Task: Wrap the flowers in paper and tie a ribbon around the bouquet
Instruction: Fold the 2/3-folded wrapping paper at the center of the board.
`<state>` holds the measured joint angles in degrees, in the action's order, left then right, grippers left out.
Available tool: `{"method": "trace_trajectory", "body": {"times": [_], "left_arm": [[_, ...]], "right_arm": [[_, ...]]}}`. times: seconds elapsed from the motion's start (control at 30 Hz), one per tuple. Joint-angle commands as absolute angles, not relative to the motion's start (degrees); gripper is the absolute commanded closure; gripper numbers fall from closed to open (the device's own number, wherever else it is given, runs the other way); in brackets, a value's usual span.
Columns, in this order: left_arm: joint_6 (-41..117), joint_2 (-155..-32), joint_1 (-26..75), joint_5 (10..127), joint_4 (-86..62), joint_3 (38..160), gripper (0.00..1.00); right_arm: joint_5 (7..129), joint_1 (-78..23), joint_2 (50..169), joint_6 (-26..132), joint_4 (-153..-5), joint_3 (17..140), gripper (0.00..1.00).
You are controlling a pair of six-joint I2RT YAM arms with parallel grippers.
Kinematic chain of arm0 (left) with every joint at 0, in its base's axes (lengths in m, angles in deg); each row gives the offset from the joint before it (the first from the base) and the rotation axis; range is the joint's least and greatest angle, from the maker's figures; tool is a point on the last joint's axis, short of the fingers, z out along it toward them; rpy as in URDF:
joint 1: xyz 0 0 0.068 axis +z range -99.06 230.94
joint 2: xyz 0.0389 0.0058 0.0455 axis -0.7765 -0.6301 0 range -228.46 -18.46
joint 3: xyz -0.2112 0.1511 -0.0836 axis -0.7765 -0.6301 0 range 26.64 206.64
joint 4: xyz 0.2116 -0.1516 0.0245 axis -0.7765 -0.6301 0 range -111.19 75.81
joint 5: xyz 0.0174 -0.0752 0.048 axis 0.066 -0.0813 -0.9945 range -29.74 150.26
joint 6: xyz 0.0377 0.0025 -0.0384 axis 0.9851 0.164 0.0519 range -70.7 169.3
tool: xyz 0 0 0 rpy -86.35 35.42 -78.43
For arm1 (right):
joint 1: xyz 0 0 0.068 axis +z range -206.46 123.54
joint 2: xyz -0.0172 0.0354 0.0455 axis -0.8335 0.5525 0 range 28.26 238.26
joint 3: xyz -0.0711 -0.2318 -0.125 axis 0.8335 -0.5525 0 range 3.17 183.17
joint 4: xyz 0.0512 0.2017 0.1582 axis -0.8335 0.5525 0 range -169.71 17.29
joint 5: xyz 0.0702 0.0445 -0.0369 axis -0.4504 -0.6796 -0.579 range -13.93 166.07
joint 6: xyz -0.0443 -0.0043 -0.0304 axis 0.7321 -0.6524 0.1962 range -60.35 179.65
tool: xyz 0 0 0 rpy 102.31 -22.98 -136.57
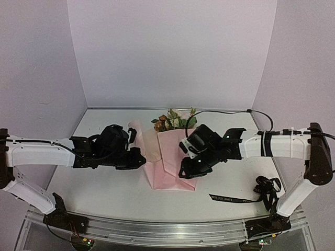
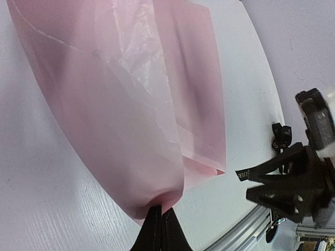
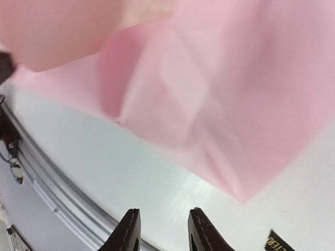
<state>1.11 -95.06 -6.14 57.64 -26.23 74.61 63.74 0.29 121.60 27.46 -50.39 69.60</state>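
Hidden and unresolved areas
Stems of the flowers (image 1: 174, 121) lie hidden under the paper (image 1: 170, 162); the right wrist view shows the paper blurred; lettering on the ribbon (image 1: 246, 197) is too small to read overhead.

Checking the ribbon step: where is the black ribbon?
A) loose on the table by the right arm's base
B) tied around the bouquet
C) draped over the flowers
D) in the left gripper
A: the ribbon lies loose on the table beside the right arm's base, not on the flowers.
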Motion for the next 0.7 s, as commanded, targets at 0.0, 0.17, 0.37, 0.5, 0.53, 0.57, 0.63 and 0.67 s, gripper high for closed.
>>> {"method": "trace_trajectory", "body": {"times": [0.0,0.17,0.37,0.5,0.53,0.57,0.63,0.67], "left_arm": [[4.8,-96.77,-6.19,60.01,-25.33,78.73,1.0],[6.65,-98.45,-6.2,62.73,-24.91,80.04,1.0],[7.98,-99.43,-6.2,64.79,-23.93,80.95,1.0],[8.58,-100.36,-6.25,66.18,-22.59,81.66,1.0],[8.81,-100.79,-6.27,66.68,-22.23,82.01,1.0],[9.03,-101.23,-6.3,67.35,-21.97,82.32,1.0],[9.56,-102.5,-6.28,69.07,-21.06,83.15,1.0],[9.88,-103.26,-6.27,69.87,-20.44,83.68,1.0]], "right_arm": [[69.02,-4.1,118.25,23.29,-49.28,60.69,0.7],[68.88,-5.47,120.11,20.23,-53.62,58.55,0.81],[68.35,-5.61,124.18,16.36,-58.5,58.27,0.86],[68.02,-5.67,127.13,15.45,-59.63,59.1,0.9],[67.97,-5.65,127.7,15.23,-60.04,59.11,0.9],[67.91,-5.65,128.11,14.98,-60.6,59.02,0.91],[67.74,-5.65,128.87,14.32,-62.02,58.78,0.91],[67.59,-5.64,129.23,14.04,-62.55,58.65,0.92]]}}
